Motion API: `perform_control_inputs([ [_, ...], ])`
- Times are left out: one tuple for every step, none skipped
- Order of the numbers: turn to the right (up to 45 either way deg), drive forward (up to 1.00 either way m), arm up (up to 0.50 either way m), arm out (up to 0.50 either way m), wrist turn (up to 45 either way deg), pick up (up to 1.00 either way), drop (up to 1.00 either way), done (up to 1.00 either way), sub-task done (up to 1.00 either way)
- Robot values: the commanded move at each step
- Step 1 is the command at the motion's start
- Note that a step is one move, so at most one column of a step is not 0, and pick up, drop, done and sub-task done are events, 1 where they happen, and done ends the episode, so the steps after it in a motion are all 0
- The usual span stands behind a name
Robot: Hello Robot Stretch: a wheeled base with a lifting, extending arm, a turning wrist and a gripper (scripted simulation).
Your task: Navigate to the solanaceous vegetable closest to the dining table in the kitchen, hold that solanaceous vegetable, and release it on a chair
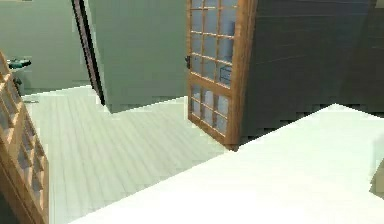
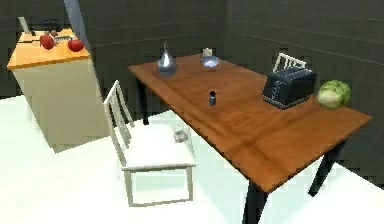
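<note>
Two small red round things, shaped like tomatoes [image 2: 47,41] [image 2: 75,44], lie on an orange-topped counter [image 2: 55,58] at the arm side view's upper left. A brown wooden dining table [image 2: 240,120] runs across the middle of that view. A white chair [image 2: 150,150] stands at the table's near side, between it and the counter, with a small grey thing [image 2: 180,135] on its seat edge. A second white chair's back [image 2: 288,60] rises behind the table.
On the table stand a dark toaster [image 2: 288,87], a green leafy head [image 2: 334,94], a grey flask [image 2: 166,62], a bowl [image 2: 210,62] and a small shaker [image 2: 212,97]. The forward view has a glass-paned wooden door [image 1: 215,65], a second such door at left and pale floor.
</note>
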Motion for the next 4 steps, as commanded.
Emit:
perform_control_inputs([
  [36.0, 0.0, 0.0, 0.0, 0.0, 0.0, 0.0, 0.0, 0.0],
  [0.0, 1.0, 0.0, 0.0, 0.0, 0.0, 0.0, 0.0, 0.0],
  [0.0, 0.5, 0.0, 0.0, 0.0, 0.0, 0.0, 0.0, 0.0],
  [3.0, 0.0, 0.0, 0.0, 0.0, 0.0, 0.0, 0.0, 0.0],
])
